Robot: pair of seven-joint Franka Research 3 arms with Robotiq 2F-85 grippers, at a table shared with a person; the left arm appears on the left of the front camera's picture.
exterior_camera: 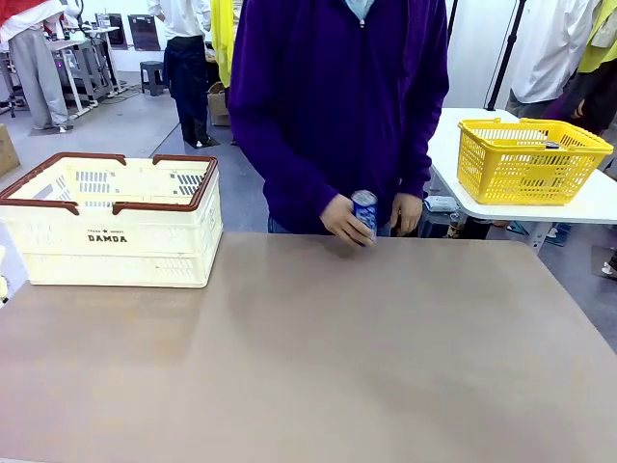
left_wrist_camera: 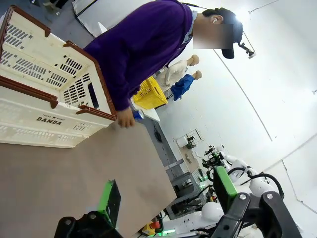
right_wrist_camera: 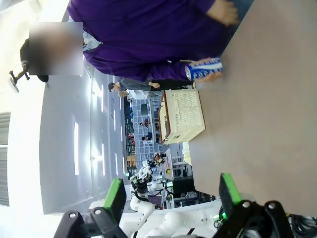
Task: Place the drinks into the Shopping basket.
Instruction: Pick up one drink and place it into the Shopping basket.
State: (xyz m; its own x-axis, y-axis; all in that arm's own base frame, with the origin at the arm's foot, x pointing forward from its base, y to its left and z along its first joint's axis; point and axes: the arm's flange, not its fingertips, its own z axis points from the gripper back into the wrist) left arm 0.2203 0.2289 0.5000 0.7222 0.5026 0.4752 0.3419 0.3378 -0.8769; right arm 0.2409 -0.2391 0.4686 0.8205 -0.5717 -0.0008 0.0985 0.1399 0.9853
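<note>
A person in a purple top stands at the far edge of the table and holds a blue drink can [exterior_camera: 364, 213] upright in one hand, just at the table's edge. The same can [right_wrist_camera: 205, 69] lies sideways in the rolled right wrist view, and a bit of it [left_wrist_camera: 138, 115] shows in the left wrist view. The cream Shopping basket [exterior_camera: 116, 236] with brown rim and "DAMDA" print stands at the table's far left, also visible as the basket [left_wrist_camera: 44, 119] and the basket [right_wrist_camera: 184, 116]. My left gripper [left_wrist_camera: 166, 198] and right gripper [right_wrist_camera: 171, 196] are open with nothing between the fingers, well away from the can.
A yellow mesh basket [exterior_camera: 528, 159] sits on a white side table at the right, beyond my table. The brown tabletop [exterior_camera: 318, 357] stretches bare between me and the person. Other people stand in the background.
</note>
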